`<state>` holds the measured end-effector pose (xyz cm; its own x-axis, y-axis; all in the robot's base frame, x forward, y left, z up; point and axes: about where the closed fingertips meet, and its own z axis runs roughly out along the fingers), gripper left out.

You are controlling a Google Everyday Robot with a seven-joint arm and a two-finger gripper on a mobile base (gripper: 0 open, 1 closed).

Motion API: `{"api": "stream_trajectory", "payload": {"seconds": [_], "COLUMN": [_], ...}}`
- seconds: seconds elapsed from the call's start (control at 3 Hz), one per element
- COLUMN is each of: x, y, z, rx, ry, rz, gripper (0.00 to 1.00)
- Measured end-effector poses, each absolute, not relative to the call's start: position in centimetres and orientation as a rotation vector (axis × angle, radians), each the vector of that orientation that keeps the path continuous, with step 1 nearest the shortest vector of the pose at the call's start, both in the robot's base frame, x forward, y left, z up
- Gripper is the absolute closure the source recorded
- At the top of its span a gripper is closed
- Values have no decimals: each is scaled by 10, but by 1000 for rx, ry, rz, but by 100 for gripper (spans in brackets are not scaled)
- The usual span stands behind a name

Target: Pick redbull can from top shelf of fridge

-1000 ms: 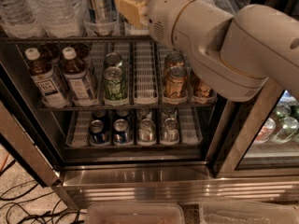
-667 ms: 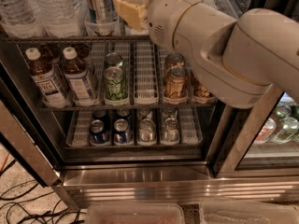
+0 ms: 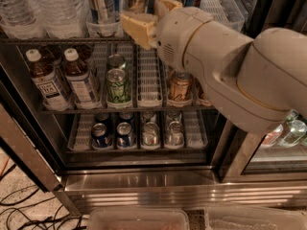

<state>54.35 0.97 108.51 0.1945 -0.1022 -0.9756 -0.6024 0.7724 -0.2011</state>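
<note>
I am looking into the large stainless-steel display fridge (image 3: pixel 144 182) with the bulky cream arm (image 3: pixel 240 71) reaching in from the right. The tan two-finger gripper (image 3: pixel 143 13) is hovering at the white wire top shelf (image 3: pixel 57 40), level with its dark front rail. Its fingers (image 3: pixel 136 28) are shut. The tall slim silver redbull can (image 3: pixel 103 4) with thin dark-blue lines is standing upright in a clear cup-like lane front, just left of the gripper.
</note>
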Motion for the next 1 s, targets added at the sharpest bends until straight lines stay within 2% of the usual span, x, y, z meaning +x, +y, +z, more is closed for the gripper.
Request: {"api": "stream_trajectory", "payload": {"seconds": [1.0], "x": [501], "y": [-13], "z": [1041], "rx": [-647], "ry": [1488], "rz": [391], "gripper": [100]}}
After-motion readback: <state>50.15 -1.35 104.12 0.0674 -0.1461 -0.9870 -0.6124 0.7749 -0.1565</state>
